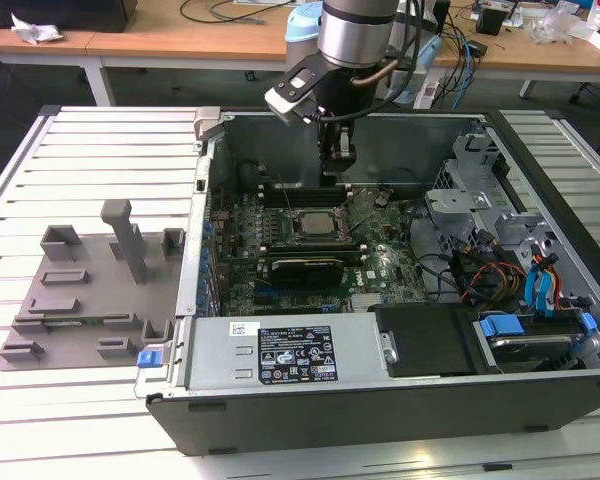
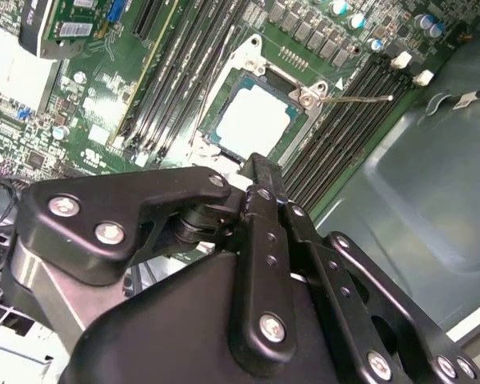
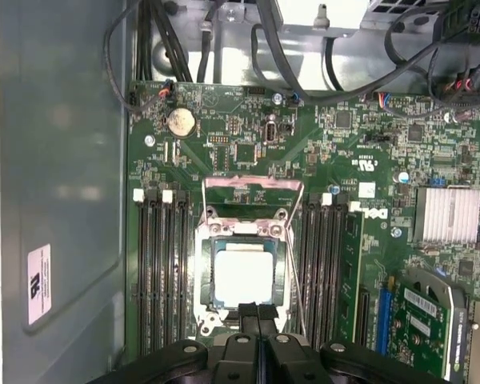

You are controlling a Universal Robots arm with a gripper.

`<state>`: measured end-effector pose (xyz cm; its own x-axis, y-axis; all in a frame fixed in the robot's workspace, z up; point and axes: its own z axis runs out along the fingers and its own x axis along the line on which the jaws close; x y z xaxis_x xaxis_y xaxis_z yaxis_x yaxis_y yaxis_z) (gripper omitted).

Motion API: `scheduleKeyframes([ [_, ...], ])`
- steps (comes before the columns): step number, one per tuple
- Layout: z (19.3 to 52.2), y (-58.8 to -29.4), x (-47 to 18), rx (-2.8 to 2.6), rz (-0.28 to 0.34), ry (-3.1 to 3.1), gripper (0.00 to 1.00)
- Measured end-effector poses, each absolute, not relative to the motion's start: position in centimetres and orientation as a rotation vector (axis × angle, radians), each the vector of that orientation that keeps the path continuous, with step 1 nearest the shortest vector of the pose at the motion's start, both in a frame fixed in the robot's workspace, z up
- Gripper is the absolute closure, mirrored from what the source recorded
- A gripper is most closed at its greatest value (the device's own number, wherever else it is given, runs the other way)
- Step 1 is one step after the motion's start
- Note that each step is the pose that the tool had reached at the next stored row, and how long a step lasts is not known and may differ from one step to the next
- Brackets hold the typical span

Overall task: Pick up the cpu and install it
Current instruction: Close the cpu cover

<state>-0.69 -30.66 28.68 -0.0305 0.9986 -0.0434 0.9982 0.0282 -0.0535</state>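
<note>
- The cpu [image 3: 242,276] lies in its socket [image 3: 205,264] near the middle of the motherboard [image 3: 224,128], between the 2 banks of memory slots [image 3: 162,272]. It looks square to the socket, but I cannot tell whether it sits fully down on the contacts.
- The pincer [image 3: 258,314] hangs well above the cpu with its 2 fingers pressed together and nothing between them. If I let it drop from here, the tips would land off-centre, which I judge could tip the chip and bend the contacts beneath it.
- The load plate [image 3: 253,194] stands open toward the board's cabled edge, so nothing clamps the cpu. A nudge or a sideways brush from the fingers could slide it out of register.
- In the second wrist view the thin lever [image 2: 360,98] sticks out free over the memory slots. A sideways sweep of the pincer could snag and bend it.
- The case wall [image 3: 64,160] stands close along the board's edge. A wide swing of the wrist inside the chassis risks clipping it and jarring the unclamped chip.
</note>
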Motion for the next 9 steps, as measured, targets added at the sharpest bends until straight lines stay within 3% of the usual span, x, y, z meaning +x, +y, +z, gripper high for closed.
scheduleKeyframes([
  [9,28.7,-30.6,3.5,-2.183,0.108,-2.248,0.89],
])
